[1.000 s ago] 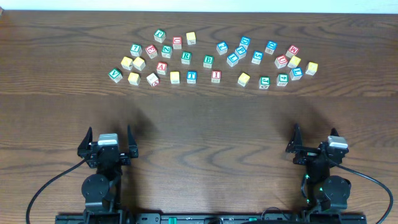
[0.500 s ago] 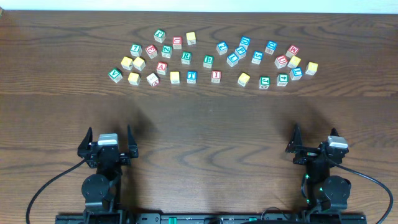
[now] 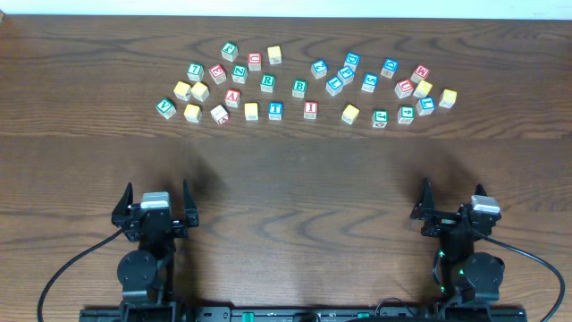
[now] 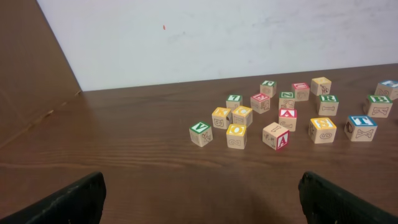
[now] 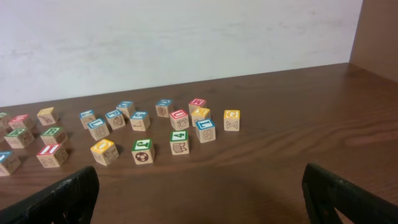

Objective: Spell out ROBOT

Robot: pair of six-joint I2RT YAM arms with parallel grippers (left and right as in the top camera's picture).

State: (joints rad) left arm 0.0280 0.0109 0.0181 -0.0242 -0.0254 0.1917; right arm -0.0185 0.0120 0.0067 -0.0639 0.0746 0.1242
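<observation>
The wooden letter cubes lie scattered along the far side of the table. The green R cube (image 3: 267, 81) (image 4: 327, 104), the green B cube (image 3: 299, 88) (image 4: 378, 106) and the blue T cube (image 3: 275, 110) (image 4: 362, 127) sit near the middle of the scatter. Yellow-faced cubes (image 3: 251, 110) (image 3: 350, 114) lie in the front row; their letters are too small to read. My left gripper (image 3: 157, 188) (image 4: 202, 199) and right gripper (image 3: 454, 192) (image 5: 202, 196) rest near the front edge, far from the cubes. Both are open, with only bare table between their fingers.
Red-lettered cubes, an A (image 3: 232, 97) and an I (image 3: 310, 109), lie among the others. More blue, green and yellow cubes (image 5: 205, 129) spread to the right. A pale wall (image 4: 217, 37) stands behind the table. Cables trail from both grippers.
</observation>
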